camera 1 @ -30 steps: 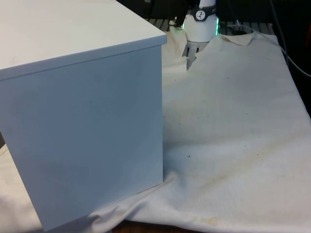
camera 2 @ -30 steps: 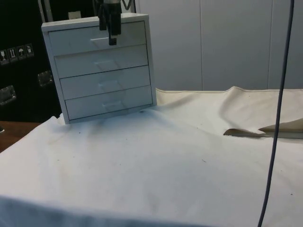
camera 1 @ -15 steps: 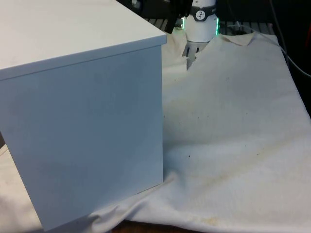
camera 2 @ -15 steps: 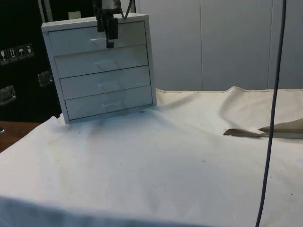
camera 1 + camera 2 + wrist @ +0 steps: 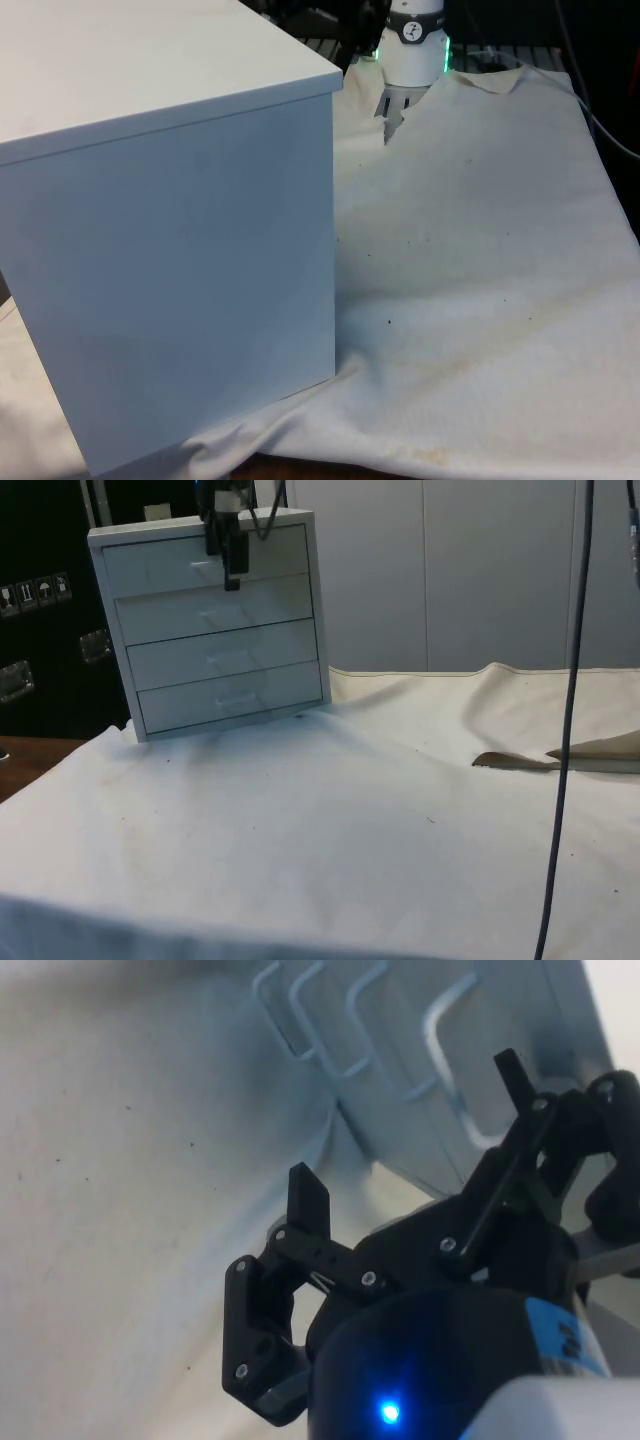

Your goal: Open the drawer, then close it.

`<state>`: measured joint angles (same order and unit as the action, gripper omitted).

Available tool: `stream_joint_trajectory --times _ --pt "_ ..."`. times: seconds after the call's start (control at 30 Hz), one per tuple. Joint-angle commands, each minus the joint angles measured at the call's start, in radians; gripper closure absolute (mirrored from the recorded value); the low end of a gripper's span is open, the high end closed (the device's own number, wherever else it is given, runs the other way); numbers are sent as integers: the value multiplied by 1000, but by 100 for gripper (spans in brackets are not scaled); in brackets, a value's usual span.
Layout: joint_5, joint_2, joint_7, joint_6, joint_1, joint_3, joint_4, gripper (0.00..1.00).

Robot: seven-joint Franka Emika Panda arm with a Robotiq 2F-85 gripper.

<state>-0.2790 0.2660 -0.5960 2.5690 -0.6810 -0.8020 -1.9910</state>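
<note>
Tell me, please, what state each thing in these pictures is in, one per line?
Chest of drawers: upright on the cloth, its plain side turned to the front view.
Top drawer: closed, flush with the frame.
Three lower drawers: closed.
Gripper: jaws open, pointing down in front of the top drawer's handle, holding nothing.
White cloth: spread over the table, wrinkled, an edge folded up at the side view's right.
</note>
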Motion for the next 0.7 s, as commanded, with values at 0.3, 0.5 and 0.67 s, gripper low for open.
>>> stream_joint_trajectory --times 0.3,0.5,0.67 --pt "2 30 6 47 8 -11 1 0" --pt "-1 25 9 43 4 -12 1 32" --pt "-5 41 18 66 3 -18 2 61"
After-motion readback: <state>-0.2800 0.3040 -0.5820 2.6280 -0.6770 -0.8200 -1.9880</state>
